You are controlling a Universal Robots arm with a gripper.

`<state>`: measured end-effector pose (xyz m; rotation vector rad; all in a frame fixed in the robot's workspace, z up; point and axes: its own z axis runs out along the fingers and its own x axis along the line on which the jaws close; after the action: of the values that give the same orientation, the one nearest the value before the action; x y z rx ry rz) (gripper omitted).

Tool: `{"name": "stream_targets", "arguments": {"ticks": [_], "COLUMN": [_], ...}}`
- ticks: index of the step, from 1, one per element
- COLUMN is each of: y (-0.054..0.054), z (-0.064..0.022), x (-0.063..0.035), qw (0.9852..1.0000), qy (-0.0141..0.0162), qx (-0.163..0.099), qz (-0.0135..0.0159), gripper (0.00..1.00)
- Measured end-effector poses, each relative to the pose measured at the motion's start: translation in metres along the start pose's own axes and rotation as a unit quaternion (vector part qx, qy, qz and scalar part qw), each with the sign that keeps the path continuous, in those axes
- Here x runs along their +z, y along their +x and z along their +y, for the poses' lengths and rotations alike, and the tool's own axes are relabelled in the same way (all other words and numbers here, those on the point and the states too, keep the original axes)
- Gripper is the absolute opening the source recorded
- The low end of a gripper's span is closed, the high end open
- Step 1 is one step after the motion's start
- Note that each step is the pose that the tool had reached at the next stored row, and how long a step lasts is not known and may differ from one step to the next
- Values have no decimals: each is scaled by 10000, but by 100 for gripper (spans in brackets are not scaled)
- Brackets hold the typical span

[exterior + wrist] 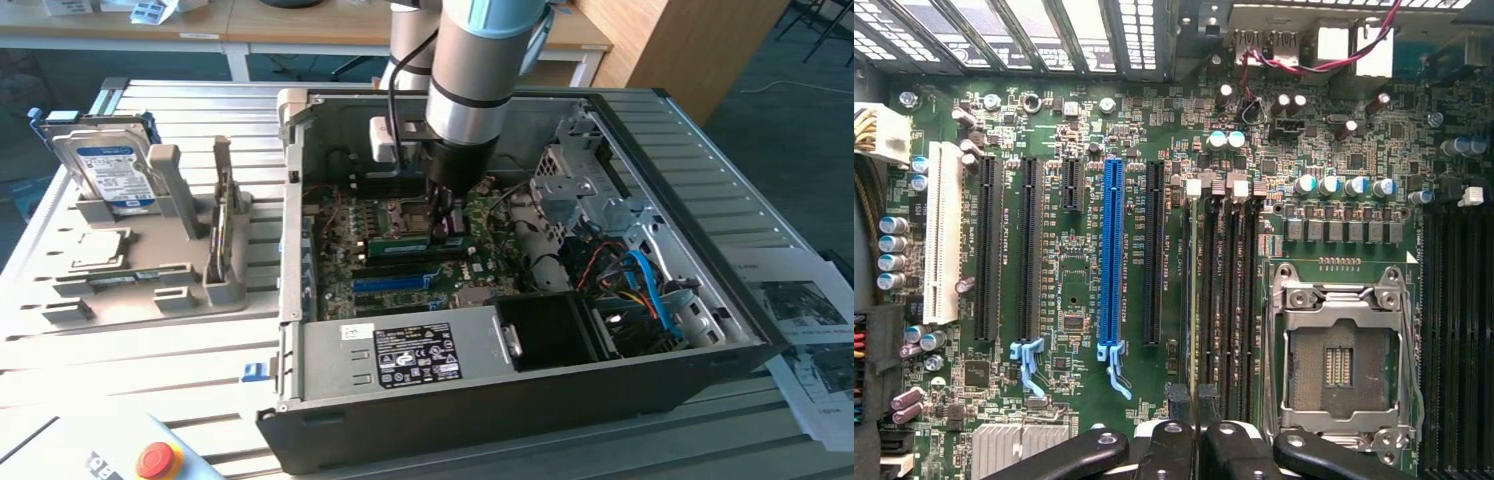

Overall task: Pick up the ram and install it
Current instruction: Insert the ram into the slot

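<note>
The slatted table [160,340] carries an open computer case [534,400], and the claw [447,228] hangs inside it. The motherboard [1084,120] lies directly beneath the claw. A power supply [400,355] sits near the claw, against the case wall. A hard drive [114,175] stands in a grey holder well apart from the claw, toward the exterior view's left. The empty processor socket [1339,360] is just beside the claw, and the blue slot [1113,260] lies on its other side. The claw is almost fully closed, pinching the ram [398,244]. The ram stands on edge between the fingertips [1176,402], along the black memory slots.
</note>
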<state>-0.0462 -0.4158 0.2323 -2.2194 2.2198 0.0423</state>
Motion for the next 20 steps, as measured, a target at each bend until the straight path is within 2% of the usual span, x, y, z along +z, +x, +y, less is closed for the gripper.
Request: {"name": "stream_targets", "arguments": {"ticks": [20], "y": [-8], "z": [4], "x": [2], "qw": [10000], "qy": [1], "qx": [65], "qz": [-1], "gripper": [12]}}
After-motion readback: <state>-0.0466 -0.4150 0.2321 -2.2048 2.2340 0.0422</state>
